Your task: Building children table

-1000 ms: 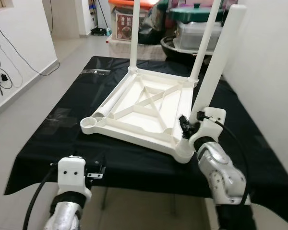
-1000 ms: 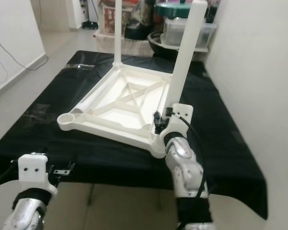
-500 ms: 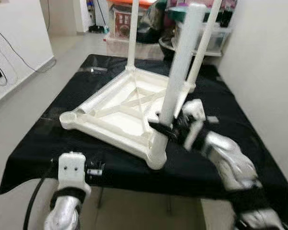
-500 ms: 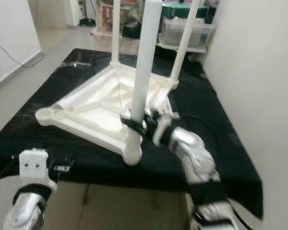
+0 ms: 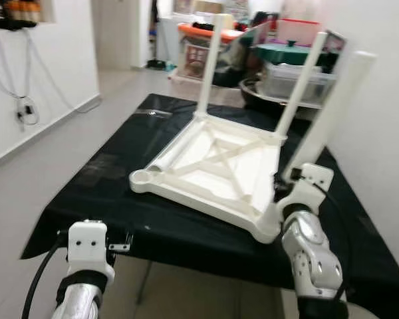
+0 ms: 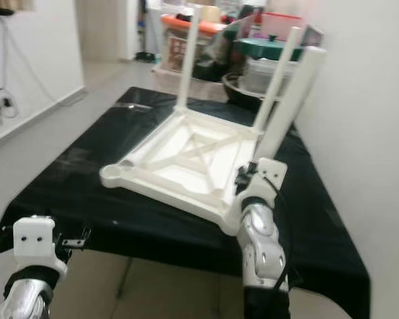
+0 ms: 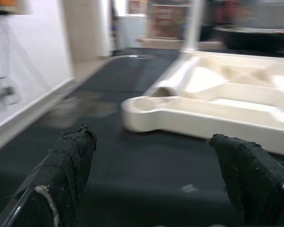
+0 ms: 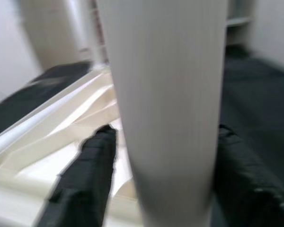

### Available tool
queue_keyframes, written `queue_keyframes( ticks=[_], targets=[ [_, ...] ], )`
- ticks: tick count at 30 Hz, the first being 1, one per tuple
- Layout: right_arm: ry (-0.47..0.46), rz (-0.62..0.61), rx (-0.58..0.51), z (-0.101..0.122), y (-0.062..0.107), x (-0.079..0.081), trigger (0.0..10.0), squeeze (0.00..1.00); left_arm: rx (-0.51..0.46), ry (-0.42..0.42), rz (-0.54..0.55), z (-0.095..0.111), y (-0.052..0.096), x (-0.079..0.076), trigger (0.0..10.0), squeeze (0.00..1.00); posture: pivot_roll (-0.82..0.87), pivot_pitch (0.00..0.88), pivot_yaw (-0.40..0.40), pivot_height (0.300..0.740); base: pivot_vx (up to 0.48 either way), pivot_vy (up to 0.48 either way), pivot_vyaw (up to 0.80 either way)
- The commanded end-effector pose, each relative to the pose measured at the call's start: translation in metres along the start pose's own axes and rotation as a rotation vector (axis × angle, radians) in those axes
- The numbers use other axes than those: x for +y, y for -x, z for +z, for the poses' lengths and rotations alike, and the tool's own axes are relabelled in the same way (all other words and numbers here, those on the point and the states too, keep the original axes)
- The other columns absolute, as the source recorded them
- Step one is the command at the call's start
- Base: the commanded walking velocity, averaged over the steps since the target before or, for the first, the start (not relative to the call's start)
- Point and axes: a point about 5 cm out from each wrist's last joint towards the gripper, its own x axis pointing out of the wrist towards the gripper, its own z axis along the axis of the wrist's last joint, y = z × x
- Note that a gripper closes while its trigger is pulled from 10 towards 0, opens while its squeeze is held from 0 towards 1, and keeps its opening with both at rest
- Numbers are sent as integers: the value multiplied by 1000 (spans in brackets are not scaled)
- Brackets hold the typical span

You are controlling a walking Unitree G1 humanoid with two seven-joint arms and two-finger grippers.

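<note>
The white children's table top [image 5: 219, 174] lies upside down on the black-covered table [image 5: 100, 169]. Two white legs [image 5: 211, 63] stand in its far corners, and a loose leg [image 5: 165, 159] lies inside along its left rim. The near left socket [image 5: 142, 178] holds nothing. At the near right corner my right gripper [image 5: 284, 185] is shut on another white leg [image 5: 329, 109], which leans up and to the right; in the right wrist view its black fingers [image 8: 85, 175] flank that leg [image 8: 165, 94]. My left gripper [image 7: 154, 142] is open, low before the table's front edge.
Storage boxes and a green-lidded pot [image 5: 292, 53] crowd the far end of the table. A white wall [image 5: 386, 146] runs close along the right side. Open floor [image 5: 26, 199] lies to the left, with cables [image 5: 23, 106] hanging on the left wall.
The view has shifted. My right arm has drawn back toward me, and the held leg, upright half a second ago, now leans right over the near right corner. The left gripper stays open.
</note>
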Motion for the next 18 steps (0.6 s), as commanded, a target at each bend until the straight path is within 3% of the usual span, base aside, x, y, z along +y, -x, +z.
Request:
queue_keyframes(
  ticks=[1,3,4,6,7,8,9,11,15,16,17,18],
  targets=[
    [-22,125,-46,13,-4,10,10000,1000,22,7,-10,-4,-1,-2,10000,0,177,0,-84,740,0,0,0],
    [-31,192,-50,19,-8,11,10000,1000,19,6,-13,-4,-2,-3,10000,0,183,0,-85,740,0,0,0],
    [-2,361,-64,28,-11,16,10000,0,16,3,-11,-4,-1,-3,10000,0,195,0,-92,740,0,0,0],
    [51,600,-59,37,-10,21,10000,0,14,-1,-6,-3,0,-2,10000,0,197,0,-94,740,0,0,0],
    [51,600,-59,37,-10,21,10000,0,14,-1,-6,-3,0,-2,10000,0,197,0,-94,740,0,0,0],
    [76,699,-38,37,-9,23,10000,0,13,-1,-2,-3,0,-1,10000,0,206,0,-98,740,0,0,0],
    [76,699,-38,37,-9,23,10000,0,13,-1,-2,-3,0,-1,10000,0,206,0,-98,740,0,0,0],
    [157,821,68,19,-14,24,10000,0,7,0,-4,-2,-3,-2,10000,0,219,0,-100,740,0,0,0],
    [180,849,114,11,-16,24,10000,0,6,-1,-6,-2,-3,-2,10000,0,219,0,-100,740,0,0,0],
    [240,904,207,-7,-18,24,1961,0,11,-3,-1,-3,-2,-1,10000,0,225,0,-116,740,0,0,0],
    [240,904,207,-7,-18,24,1961,0,11,-3,-1,-3,-2,-1,10000,0,225,0,-116,740,0,0,0],
    [291,871,245,-16,-20,21,0,0,10,-3,1,-3,-3,-1,10000,0,225,0,-116,740,0,0,0]
  ],
)
